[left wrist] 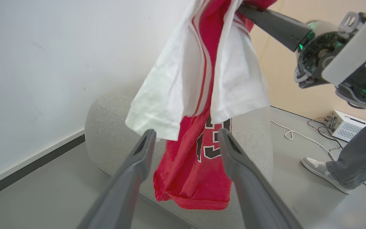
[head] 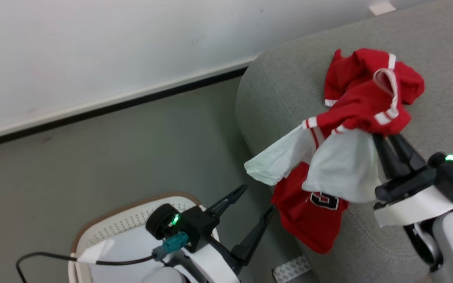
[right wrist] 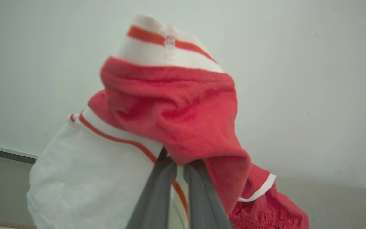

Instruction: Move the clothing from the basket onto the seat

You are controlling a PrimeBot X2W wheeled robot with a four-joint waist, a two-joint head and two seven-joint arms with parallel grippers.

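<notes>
Scanning from the left: the basket [head: 121, 225] was seen low behind the left tool [head: 256, 199], jaws spread wide, nothing held. The clothing [head: 364, 106] was held up over the rounded edge of the seat [head: 281, 86], pinched in the closed right tool [head: 385, 138]. Carry step judged nearly done; next, lowering further onto the seat, then release, would be needed.

Bright even light, soft faint shadows, bright red fabric garment [right wrist: 176, 111] blurred in right wrist view, edges curved
</notes>
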